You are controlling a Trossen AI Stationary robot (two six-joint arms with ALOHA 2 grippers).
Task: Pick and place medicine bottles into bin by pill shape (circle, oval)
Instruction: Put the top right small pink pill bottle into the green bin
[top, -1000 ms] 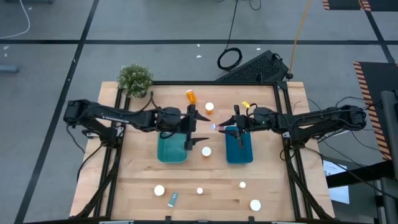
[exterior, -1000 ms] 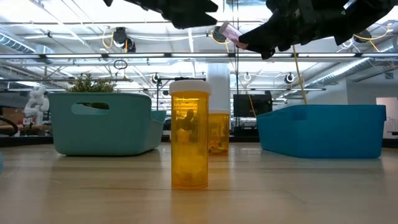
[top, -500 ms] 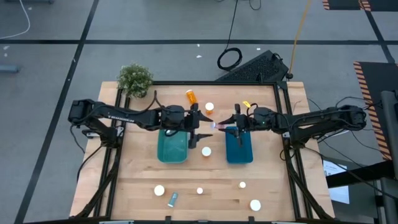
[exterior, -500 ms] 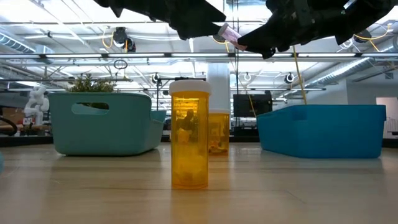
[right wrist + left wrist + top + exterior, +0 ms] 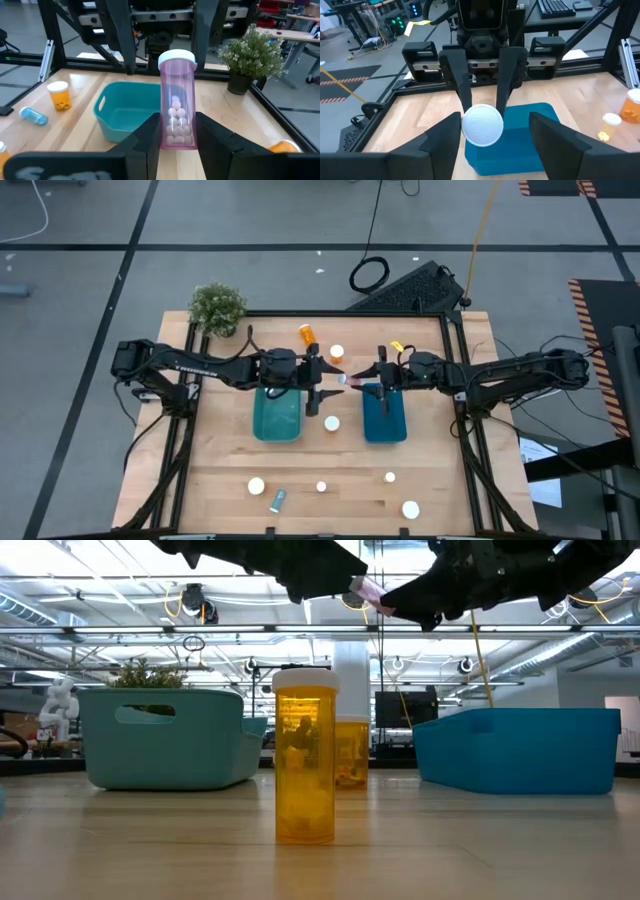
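Two bins are sitting mid-bench: the teal bin (image 5: 276,418) under the left arm, the blue bin (image 5: 384,416) under the right. Right claw (image 5: 373,381) is clamping a purple bottle (image 5: 176,100) of round white pills, holding it over the gap between them. Left claw (image 5: 322,384) is closing, facing its white cap. Low down, an orange bottle (image 5: 303,755) is blocking the front, a second one just behind.

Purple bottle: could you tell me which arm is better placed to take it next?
Probably left: the closing left gripper brackets the purple bottle at its white cap, while the right gripper holds its body.
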